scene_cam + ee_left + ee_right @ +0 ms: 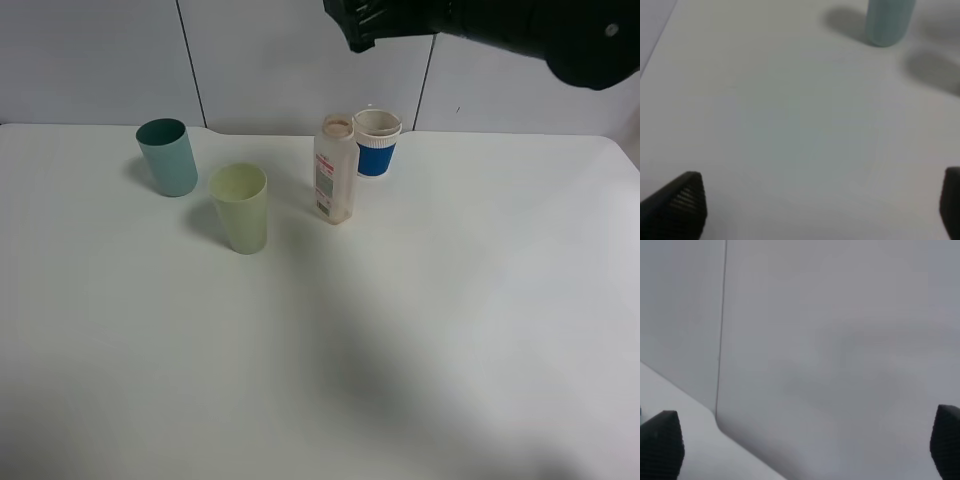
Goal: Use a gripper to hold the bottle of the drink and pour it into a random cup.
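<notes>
The bottle of the drink (335, 168) stands upright on the white desk (450, 300), touching nothing, just beside the blue-and-white cup (377, 143). Both the right hand (805, 450) and the left hand (820, 205) have their fingers wide apart and hold nothing.

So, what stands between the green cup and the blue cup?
In the high view, the bottle stands between the green cup and the blue cup, close beside the blue one.

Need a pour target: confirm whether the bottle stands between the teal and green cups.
No, the bottle stands right of the green cup, beside the blue-banded cup.
</notes>
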`<action>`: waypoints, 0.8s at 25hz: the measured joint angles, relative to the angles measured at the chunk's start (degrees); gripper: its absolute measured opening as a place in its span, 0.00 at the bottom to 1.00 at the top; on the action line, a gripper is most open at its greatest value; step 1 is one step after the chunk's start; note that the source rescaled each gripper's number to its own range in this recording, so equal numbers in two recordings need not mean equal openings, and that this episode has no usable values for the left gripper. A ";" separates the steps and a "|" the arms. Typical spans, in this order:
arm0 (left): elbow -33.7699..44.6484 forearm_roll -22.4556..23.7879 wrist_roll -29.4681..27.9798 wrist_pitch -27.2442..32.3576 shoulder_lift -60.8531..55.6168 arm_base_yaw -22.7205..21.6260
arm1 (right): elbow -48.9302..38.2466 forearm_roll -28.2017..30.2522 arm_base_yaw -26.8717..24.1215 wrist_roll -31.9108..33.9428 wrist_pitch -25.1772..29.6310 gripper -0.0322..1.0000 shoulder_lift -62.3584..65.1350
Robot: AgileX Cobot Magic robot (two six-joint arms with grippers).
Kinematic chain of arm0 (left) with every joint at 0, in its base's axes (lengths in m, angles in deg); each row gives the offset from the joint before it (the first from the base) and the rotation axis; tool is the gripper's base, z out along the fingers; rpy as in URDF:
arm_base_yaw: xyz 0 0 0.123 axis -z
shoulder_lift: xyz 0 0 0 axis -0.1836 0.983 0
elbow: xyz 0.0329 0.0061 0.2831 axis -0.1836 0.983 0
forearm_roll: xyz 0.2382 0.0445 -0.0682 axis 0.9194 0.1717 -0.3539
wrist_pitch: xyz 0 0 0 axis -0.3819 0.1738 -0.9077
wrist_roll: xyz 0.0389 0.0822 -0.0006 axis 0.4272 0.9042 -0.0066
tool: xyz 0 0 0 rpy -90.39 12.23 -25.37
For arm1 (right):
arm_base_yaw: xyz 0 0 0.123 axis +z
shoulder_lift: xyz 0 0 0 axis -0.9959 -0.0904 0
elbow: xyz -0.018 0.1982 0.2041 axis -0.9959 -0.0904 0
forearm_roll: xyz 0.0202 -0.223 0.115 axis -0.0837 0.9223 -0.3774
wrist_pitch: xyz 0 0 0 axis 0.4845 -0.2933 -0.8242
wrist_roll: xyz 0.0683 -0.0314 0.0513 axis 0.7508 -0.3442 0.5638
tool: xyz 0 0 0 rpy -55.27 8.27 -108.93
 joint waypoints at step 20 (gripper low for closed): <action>0.00 0.00 0.00 0.00 0.00 0.00 | 0.00 2.58 -6.60 -0.38 12.54 1.00 20.88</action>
